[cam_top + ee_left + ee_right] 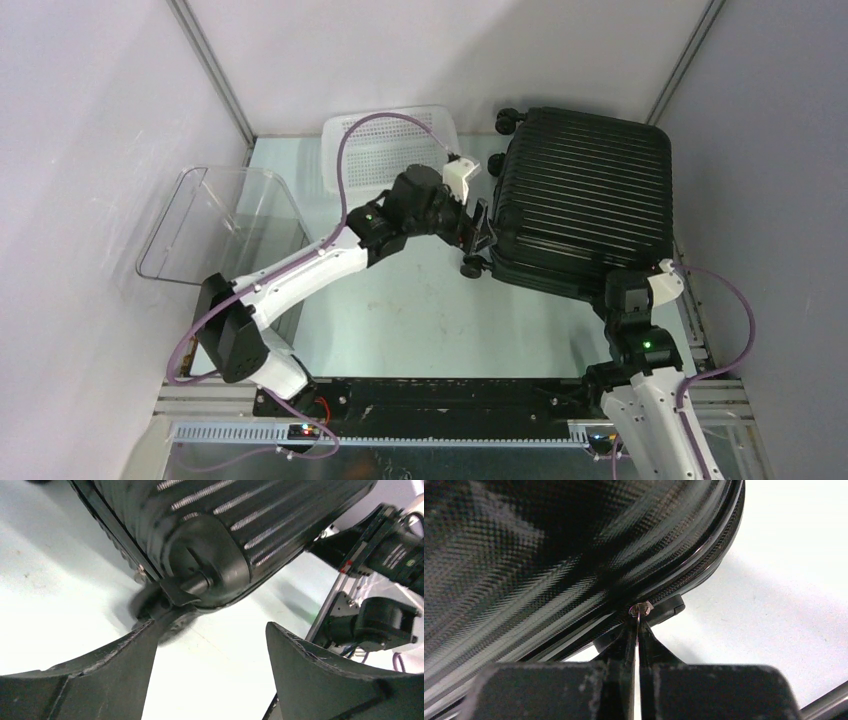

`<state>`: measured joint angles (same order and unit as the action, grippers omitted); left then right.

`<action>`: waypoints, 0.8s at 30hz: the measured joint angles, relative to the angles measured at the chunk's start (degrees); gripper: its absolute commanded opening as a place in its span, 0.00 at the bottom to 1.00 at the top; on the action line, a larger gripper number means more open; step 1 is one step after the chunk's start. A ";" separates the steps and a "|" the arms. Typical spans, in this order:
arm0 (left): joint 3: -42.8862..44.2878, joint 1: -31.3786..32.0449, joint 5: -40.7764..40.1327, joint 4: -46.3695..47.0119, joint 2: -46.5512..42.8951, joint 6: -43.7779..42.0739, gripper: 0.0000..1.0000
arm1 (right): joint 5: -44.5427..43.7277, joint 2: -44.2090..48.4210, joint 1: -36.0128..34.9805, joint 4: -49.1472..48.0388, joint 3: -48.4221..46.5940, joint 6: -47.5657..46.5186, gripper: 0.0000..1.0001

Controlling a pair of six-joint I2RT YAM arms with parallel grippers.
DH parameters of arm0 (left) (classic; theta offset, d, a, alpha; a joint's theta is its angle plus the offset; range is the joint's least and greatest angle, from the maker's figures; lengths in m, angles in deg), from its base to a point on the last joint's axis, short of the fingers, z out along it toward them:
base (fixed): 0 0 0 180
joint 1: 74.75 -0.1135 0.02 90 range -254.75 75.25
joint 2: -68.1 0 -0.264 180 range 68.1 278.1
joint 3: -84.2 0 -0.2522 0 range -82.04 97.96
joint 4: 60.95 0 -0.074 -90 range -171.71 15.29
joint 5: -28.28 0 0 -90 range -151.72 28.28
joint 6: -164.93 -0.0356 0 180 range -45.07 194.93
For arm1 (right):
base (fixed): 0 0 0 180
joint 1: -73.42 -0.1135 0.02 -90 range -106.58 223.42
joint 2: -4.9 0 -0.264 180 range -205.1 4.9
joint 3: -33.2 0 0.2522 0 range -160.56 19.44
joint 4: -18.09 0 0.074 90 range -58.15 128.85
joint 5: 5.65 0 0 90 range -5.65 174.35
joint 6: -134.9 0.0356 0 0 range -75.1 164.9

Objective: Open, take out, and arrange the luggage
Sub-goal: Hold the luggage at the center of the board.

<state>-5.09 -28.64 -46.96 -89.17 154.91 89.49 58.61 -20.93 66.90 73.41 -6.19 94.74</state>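
Note:
The luggage (pixel 585 200) is a black ribbed hard-shell suitcase lying flat and closed at the back right of the table. My left gripper (pixel 480 232) stands open beside its near-left corner, level with the wheel (pixel 471 267). In the left wrist view the open gripper (pixel 210 625) holds nothing, and the left fingertip (pixel 142 632) sits right by the blurred wheel (pixel 167 612). My right gripper (pixel 625 285) is at the suitcase's near-right corner. The right wrist view shows this gripper (pixel 638 622) shut on the small metal zipper pull (pixel 641 608) on the zip seam.
A white perforated basket (pixel 390 145) stands at the back behind the left arm. A clear plastic bin (pixel 215 225) sits at the left edge. Grey walls close in the table on three sides. The right arm's wrist (pixel 380 620) shows past the suitcase corner.

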 measured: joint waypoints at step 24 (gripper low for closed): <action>-4.96 -11.85 -12.44 -13.86 -4.33 30.56 0.97 | -5.53 1.05 -8.81 2.25 0.02 5.29 0.00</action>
<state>-10.05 -40.49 -59.39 -103.03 150.58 120.05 53.08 -19.88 58.09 75.67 -6.16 100.03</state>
